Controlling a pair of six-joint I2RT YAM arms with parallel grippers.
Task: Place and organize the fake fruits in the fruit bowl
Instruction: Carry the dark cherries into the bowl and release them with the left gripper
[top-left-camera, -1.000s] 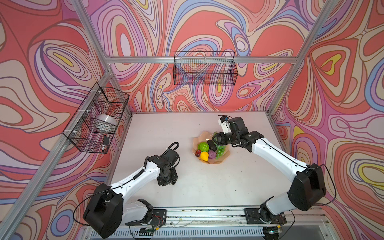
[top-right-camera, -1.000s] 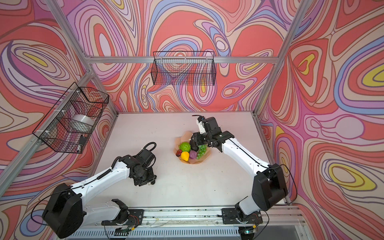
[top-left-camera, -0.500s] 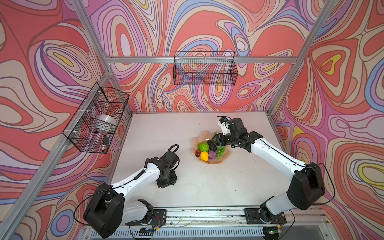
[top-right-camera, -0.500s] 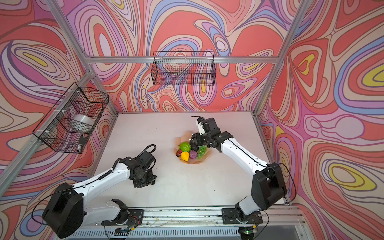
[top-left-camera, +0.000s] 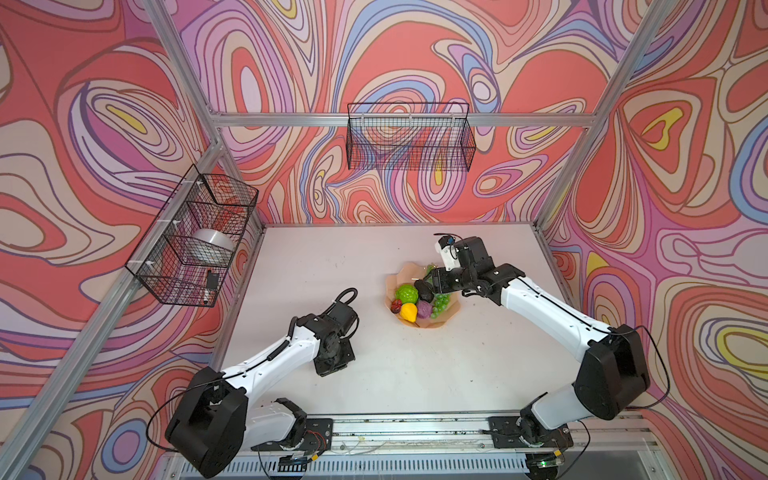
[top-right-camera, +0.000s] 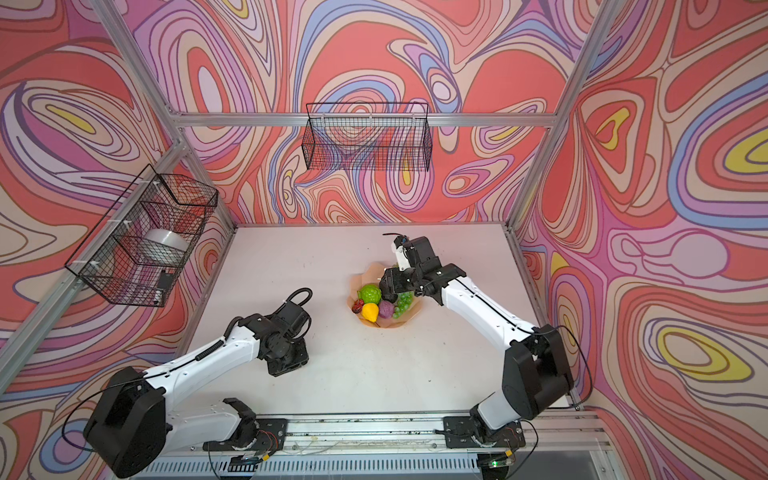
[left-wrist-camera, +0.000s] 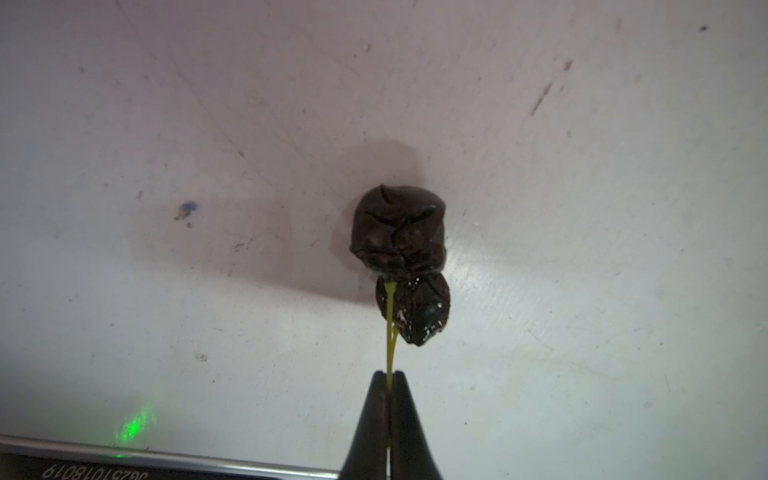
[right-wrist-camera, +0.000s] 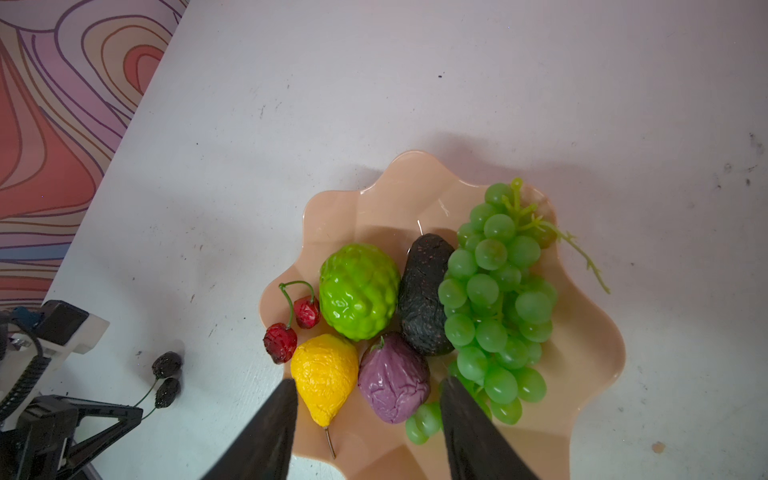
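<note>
The peach fruit bowl (right-wrist-camera: 582, 374) (top-left-camera: 409, 272) (top-right-camera: 365, 277) holds green grapes (right-wrist-camera: 494, 299), a dark avocado (right-wrist-camera: 424, 291), a lime-green bumpy ball (right-wrist-camera: 357, 291), a yellow fruit (right-wrist-camera: 324, 374), a purple ball (right-wrist-camera: 392, 378) and red cherries (right-wrist-camera: 291, 328). My right gripper (right-wrist-camera: 368, 382) (top-left-camera: 432, 282) hangs open just above these fruits, holding nothing. Two black berries (left-wrist-camera: 399, 232) (right-wrist-camera: 166, 365) lie on the white table to the left of the bowl. My left gripper (left-wrist-camera: 388, 376) (top-left-camera: 332, 365) is shut on their thin yellow-green stem (left-wrist-camera: 390, 332).
A wire basket (top-left-camera: 191, 241) on the left wall holds a silver metal bowl (top-left-camera: 212, 241). Another wire basket (top-left-camera: 409, 137) hangs on the back wall. The arms' mounting rail (top-left-camera: 415, 428) runs along the table's front edge.
The left gripper has closed on the berry stem, and that arm has shifted slightly toward the front. The right arm has barely moved.
</note>
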